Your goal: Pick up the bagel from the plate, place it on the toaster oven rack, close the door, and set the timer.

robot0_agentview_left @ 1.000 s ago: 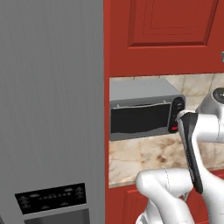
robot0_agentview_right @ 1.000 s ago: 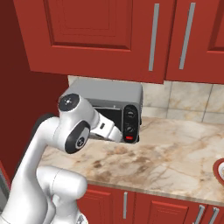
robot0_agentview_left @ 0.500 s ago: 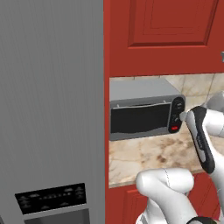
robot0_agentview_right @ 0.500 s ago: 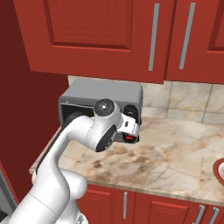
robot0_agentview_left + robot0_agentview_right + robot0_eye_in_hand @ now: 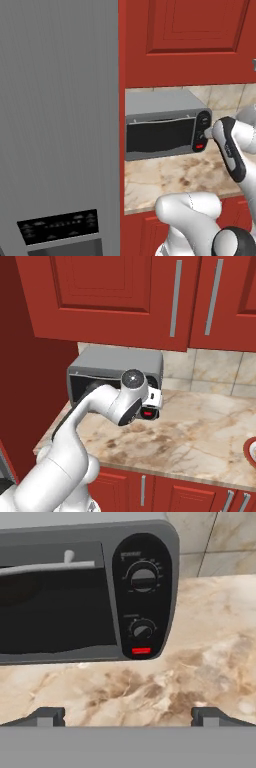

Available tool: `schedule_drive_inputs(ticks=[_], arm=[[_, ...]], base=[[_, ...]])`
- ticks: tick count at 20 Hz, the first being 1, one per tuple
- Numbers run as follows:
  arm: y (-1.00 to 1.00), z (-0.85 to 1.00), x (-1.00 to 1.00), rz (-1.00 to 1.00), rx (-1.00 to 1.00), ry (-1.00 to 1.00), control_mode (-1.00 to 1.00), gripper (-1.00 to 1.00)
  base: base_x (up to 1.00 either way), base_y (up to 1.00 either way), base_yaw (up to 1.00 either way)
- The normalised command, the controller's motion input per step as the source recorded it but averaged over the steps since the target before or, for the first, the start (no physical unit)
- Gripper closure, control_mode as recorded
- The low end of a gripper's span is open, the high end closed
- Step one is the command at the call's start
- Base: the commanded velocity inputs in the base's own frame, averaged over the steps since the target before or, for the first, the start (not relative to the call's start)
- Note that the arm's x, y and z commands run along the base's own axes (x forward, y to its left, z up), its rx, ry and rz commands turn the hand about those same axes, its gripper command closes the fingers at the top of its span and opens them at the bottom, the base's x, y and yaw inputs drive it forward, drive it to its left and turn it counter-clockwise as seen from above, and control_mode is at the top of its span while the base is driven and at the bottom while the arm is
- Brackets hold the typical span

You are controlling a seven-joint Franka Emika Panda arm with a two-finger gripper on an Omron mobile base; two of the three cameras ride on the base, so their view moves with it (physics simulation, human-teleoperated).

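The grey toaster oven [image 5: 85, 542] stands on the marble counter with its dark glass door [image 5: 55, 612] shut, the handle bar [image 5: 50, 566] across its top. The rack is hidden behind the door. The bagel is out of view. My gripper [image 5: 128, 716] is open and empty, its fingertips [image 5: 47, 716] wide apart, a short way in front of the oven's black control panel. That panel carries an upper knob [image 5: 143, 577], a lower knob [image 5: 142, 629] and a red button [image 5: 141, 650]. From the left base, the gripper [image 5: 209, 134] sits just off the panel's right side.
A tall grey fridge [image 5: 60, 125] stands left of the oven [image 5: 165, 132]. Red upper cabinets [image 5: 125, 296] hang above it. The marble counter [image 5: 200, 431] runs to the right, where a red-rimmed plate edge [image 5: 251, 448] shows at the frame border.
The arm has swung across in front of the oven, bringing the hand closer to the control panel. The jaws have stayed open. The oven has not moved.
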Motion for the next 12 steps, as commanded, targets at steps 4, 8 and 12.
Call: schedule_drive_inputs(ticks=[4,8,12], arm=[[0.0,-0.3,0.3,0.0,0.0,0.0,-1.0,-1.0],[-0.05,-0.32,0.31,0.0,0.0,0.0,-1.0,-1.0],[-0.12,-0.28,0.34,0.0,0.01,0.01,-1.0,-1.0]], base=[[0.0,0.0,0.0],[0.0,0.0,0.0],[0.0,0.0,0.0]])
